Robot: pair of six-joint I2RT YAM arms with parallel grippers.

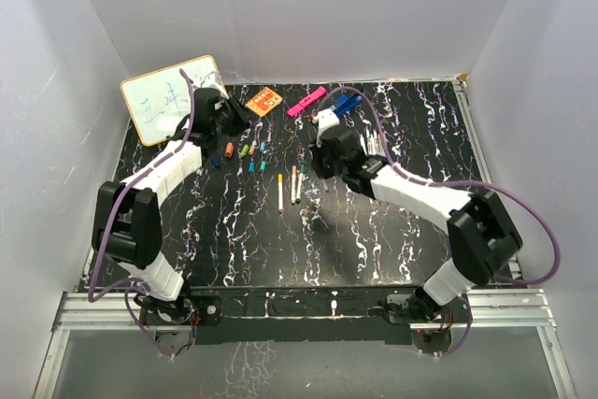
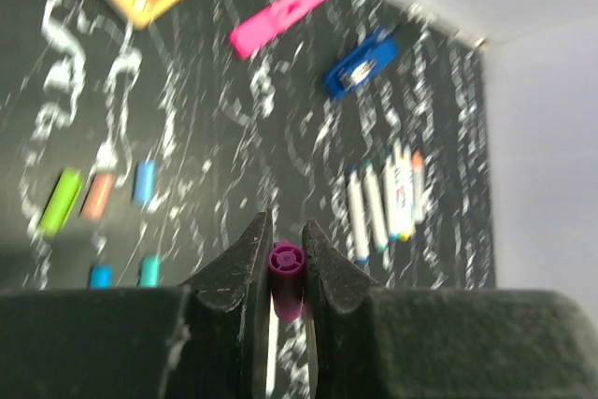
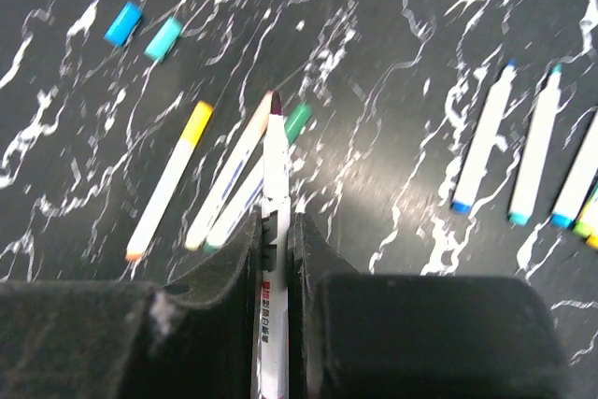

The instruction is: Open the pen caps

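Two grippers loaded, one pen split between them. Biggest first: the black table [image 1: 402,231] is hard and glossy with white marble veining, so small plastic parts will likely skid on it. A whiteboard [image 1: 166,98] with blue scribbles stands propped up in the far-left corner, out of the work area.

The right gripper [image 3: 276,221] is clamped on a thin white pen [image 3: 274,161]. The barrel runs up between the fingers, so the dark purple tip sticks out front, bare. The left gripper [image 2: 285,238] is pinched on the purple cap [image 2: 286,273], with its open end toward the camera and its round wall squeezed from both sides. My read on the split grip: one side anchors the barrel while the other takes the cap straight off along the axis. The arms sit apart in the top view, so I'd call this cap off.

A row of white pens [image 2: 383,203] that look uncapped lies parallel near the blue clip [image 2: 360,64]. Three pens [image 3: 168,184] at table centre appear to have caps on, with yellow and green ends showing — likely next. The loose caps [image 2: 98,198] are short smooth tubes in green, orange, blue and teal, scattered at the left — probably where this one gets dropped.
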